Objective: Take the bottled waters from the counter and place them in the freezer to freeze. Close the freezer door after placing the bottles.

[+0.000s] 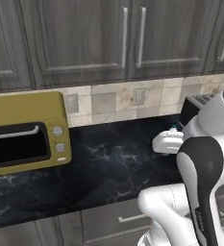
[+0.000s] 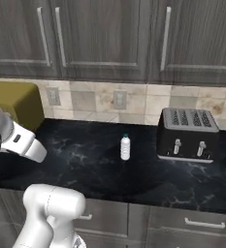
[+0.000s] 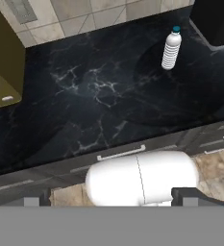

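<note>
- One bottle [image 2: 125,147] is seen upright on the counter [image 2: 85,164], just left of the black toaster [image 2: 188,134] and well apart from the yellow oven [image 2: 15,104].
- In the hand view the bottle [image 3: 171,48] is found at the upper right, far ahead of the gripper [image 3: 113,199], with bare counter [image 3: 99,105] and the drawer fronts [image 3: 118,156] between them.
- The gripper is spread wide and nothing is held; its fingertips [image 3: 190,196] are shown low in that view, over the floor in front of the drawers.
- In the left base view only the teal cap of the bottle [image 1: 174,129] is glimpsed behind the arm, beside the toaster [image 1: 195,108].
</note>
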Robot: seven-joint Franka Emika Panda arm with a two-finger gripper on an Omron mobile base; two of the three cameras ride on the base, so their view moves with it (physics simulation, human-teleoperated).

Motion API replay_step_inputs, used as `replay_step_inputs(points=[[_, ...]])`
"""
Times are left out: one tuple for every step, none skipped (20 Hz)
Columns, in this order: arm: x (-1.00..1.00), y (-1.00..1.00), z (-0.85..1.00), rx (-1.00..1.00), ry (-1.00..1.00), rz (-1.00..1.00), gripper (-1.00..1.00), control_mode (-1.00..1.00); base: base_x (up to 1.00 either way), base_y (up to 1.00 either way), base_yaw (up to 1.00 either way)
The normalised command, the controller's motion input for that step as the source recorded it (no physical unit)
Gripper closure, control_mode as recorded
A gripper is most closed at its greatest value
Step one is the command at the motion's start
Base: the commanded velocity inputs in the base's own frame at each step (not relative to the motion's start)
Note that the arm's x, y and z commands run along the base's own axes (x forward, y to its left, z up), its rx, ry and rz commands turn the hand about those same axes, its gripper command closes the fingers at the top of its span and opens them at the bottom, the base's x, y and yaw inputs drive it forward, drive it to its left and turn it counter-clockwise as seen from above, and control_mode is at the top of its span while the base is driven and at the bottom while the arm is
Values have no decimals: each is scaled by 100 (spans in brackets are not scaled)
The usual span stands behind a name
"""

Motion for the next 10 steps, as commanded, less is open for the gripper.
replay_step_inputs(points=[[0,0,0,0,0,0,-100,100,18,-63,0],[0,0,0,0,0,0,-100,100,13,-53,-4],[0,0,0,0,0,0,-100,100,12,-39,-9],[0,0,0,0,0,0,-100,100,11,-22,-10],[0,0,0,0,0,0,-100,100,12,-14,-11],[0,0,0,0,0,0,-100,100,13,-5,-12],[0,0,0,0,0,0,-100,100,16,0,-12],[0,0,0,0,0,0,-100,100,0,17,0],[0,0,0,0,0,0,-100,100,0,5,0],[0,0,0,0,0,0,-100,100,0,0,0]])
